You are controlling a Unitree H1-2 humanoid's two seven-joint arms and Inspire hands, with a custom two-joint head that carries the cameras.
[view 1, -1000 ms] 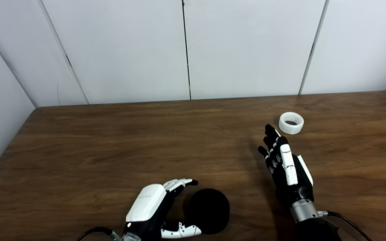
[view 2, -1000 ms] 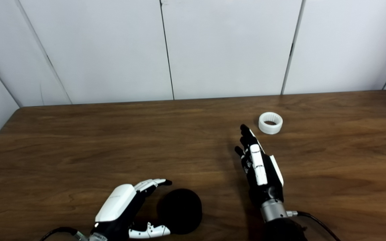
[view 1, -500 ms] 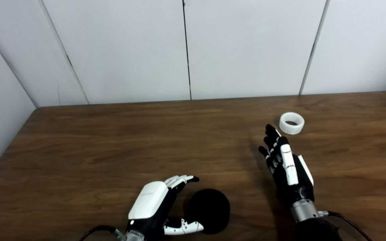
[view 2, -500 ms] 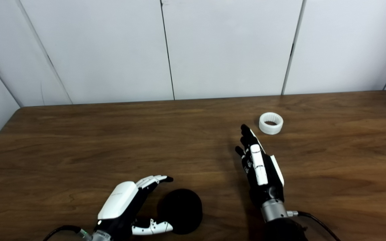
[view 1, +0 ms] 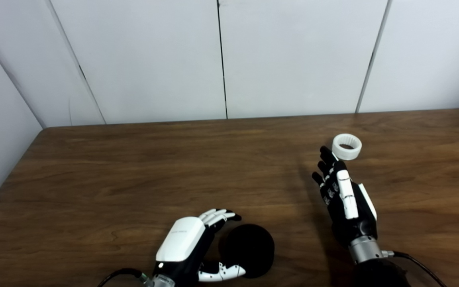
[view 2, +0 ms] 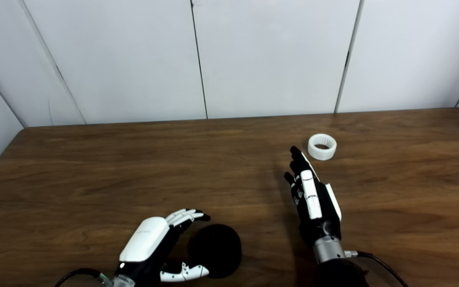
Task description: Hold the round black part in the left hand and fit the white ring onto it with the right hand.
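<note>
- Near edge of the table (view 1: 94, 171): left hand (view 1: 191, 251) cupped open around the round black part (view 1: 248, 250), fingers and thumb to either side, nothing gripped yet; touching or just beside, cannot tell.
- Could skid or roll off if squeezed off-centre; matte, dark, featureless top, so a poor hold likely hard to notice.
- Farther out: right hand (view 1: 343, 199) flat, fingers straight and apart, empty, fingertips just short of the white ring (view 1: 346, 146).
- Could nudge the ring away instead of catching it; light, short, ribbed inside, lying flat with opening upward.
- Could jam if brought tilted onto the black part.
</note>
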